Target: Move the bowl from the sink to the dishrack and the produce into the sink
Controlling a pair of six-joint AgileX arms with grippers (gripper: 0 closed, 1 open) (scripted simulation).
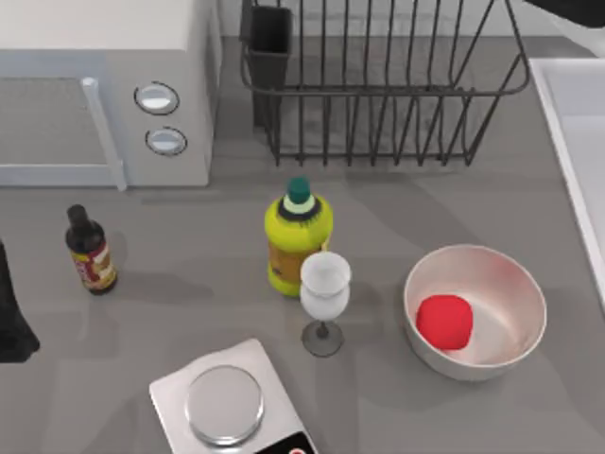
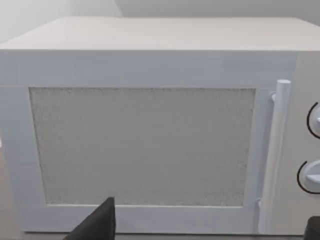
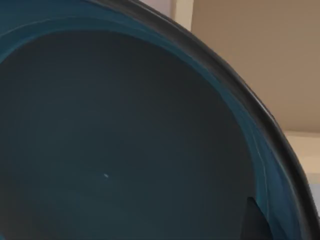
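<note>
The teal-blue bowl (image 3: pixel 125 150) sits very close in the right wrist view, tilted, with a beige wall behind it. One dark fingertip (image 3: pixel 254 220) of my right gripper rests at its rim, so the gripper is shut on the bowl. My right arm (image 1: pixel 579 9) shows at the top right corner, beyond the dishrack (image 1: pixel 378 85). The red produce (image 1: pixel 444 320) lies inside a white bowl (image 1: pixel 518 284) on the counter. A strip of the white sink (image 1: pixel 579 132) runs along the right edge. My left gripper (image 2: pixel 207 232) is open, facing the microwave (image 2: pixel 150 125).
The microwave (image 1: pixel 104 95) stands at the back left. A yellow-green bottle (image 1: pixel 298 241) and a wine glass (image 1: pixel 324 303) stand mid-counter, a dark sauce bottle (image 1: pixel 90 251) at the left, and a scale (image 1: pixel 227 402) at the front. A black utensil cup (image 1: pixel 269 47) hangs on the rack's left corner.
</note>
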